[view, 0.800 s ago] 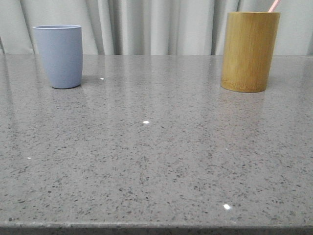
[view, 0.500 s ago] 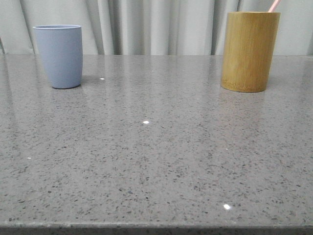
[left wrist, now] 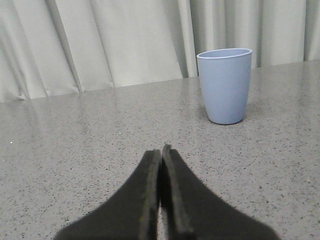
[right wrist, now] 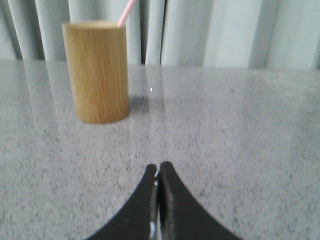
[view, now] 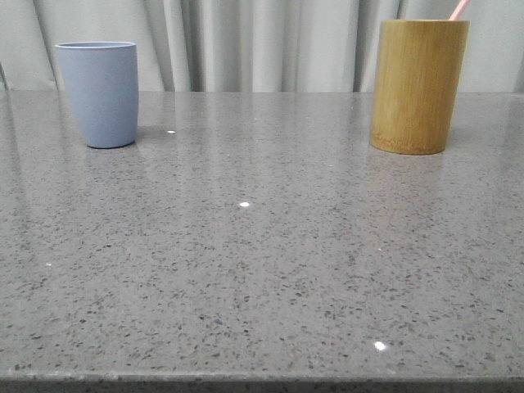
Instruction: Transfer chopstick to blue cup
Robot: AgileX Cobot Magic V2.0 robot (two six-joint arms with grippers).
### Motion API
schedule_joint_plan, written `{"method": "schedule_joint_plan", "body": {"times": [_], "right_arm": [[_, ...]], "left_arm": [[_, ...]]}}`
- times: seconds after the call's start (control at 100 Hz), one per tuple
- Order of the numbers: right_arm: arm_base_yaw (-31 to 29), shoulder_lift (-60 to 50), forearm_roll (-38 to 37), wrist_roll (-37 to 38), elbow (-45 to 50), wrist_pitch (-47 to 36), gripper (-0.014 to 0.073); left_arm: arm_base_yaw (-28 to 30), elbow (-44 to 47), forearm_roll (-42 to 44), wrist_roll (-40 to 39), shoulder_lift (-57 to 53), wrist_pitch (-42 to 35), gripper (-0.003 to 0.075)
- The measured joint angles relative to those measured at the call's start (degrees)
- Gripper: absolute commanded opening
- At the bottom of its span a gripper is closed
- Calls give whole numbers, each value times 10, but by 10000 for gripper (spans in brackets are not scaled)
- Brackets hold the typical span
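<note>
The blue cup (view: 98, 94) stands upright at the table's back left; it also shows in the left wrist view (left wrist: 224, 85). A pale pink chopstick tip (view: 459, 9) sticks out of the yellow-brown bamboo cup (view: 417, 86) at the back right; both show in the right wrist view, the chopstick (right wrist: 127, 12) leaning in the bamboo cup (right wrist: 97, 71). My left gripper (left wrist: 160, 150) is shut and empty, well short of the blue cup. My right gripper (right wrist: 158, 167) is shut and empty, well short of the bamboo cup. Neither gripper shows in the front view.
The grey speckled countertop (view: 262, 246) stretches between the cups, with its front edge at the bottom of the front view. A pale pleated curtain (view: 262, 41) hangs right behind the table.
</note>
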Motion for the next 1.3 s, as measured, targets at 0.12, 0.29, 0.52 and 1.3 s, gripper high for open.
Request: {"method": "schedule_joint_plan", "body": {"times": [0.12, 0.29, 0.52, 1.3], "right_arm": [[0, 0, 0, 0, 0, -27, -68], [0, 0, 0, 0, -31, -8, -68], [0, 33, 0, 0, -187, 143, -68], [0, 240, 19, 0, -437, 442, -68]], "left_arm": [[0, 0, 0, 0, 0, -9, -19], [0, -8, -48, 0, 0, 8, -19], [0, -116, -69, 0, 34, 121, -19], [0, -479, -98, 0, 360, 527, -19]]}}
